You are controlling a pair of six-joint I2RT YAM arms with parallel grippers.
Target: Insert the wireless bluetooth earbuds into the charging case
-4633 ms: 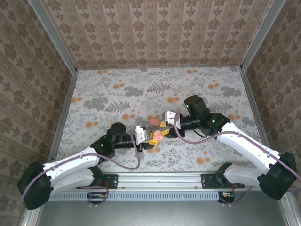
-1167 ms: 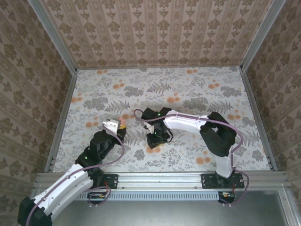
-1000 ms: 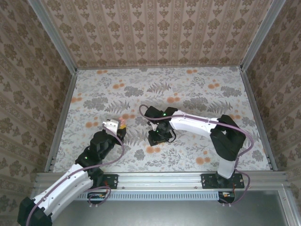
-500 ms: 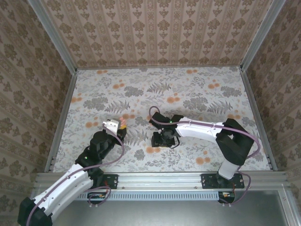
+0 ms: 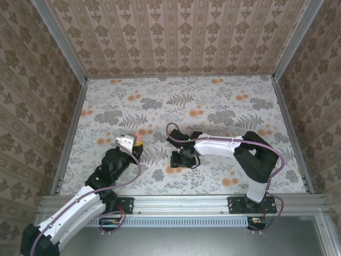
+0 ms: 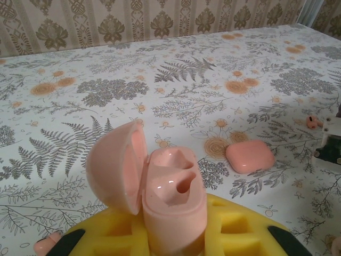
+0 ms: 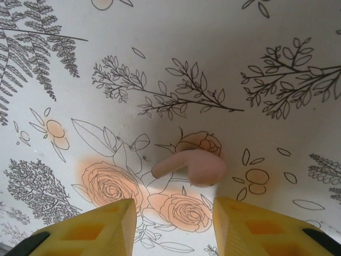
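My left gripper (image 6: 170, 237) is shut on the charging case (image 6: 170, 194), a coral-pink box standing upright between the yellow fingers (image 6: 106, 234). Its hinged lid (image 6: 114, 165) is swung open to the left and both sockets look empty. From above, the left gripper (image 5: 133, 144) holds the case (image 5: 139, 136) left of centre. One earbud (image 7: 193, 166), pink with a short stem, lies on the floral table just ahead of my right gripper (image 7: 173, 207). That gripper is open, pointing down, fingers either side and apart from the bud. Seen from above, the right gripper (image 5: 180, 159) covers it.
A closed pink rounded box (image 6: 250, 156) lies on the table right of the held case. A small pink bud (image 6: 313, 121) rests near the right gripper's parts at the right edge. Aluminium rails (image 5: 72, 133) and patterned walls border the table. Orange blotches are print.
The right arm's gripper turned and came down low over the table. The left arm and the held case have moved left and a little lower.
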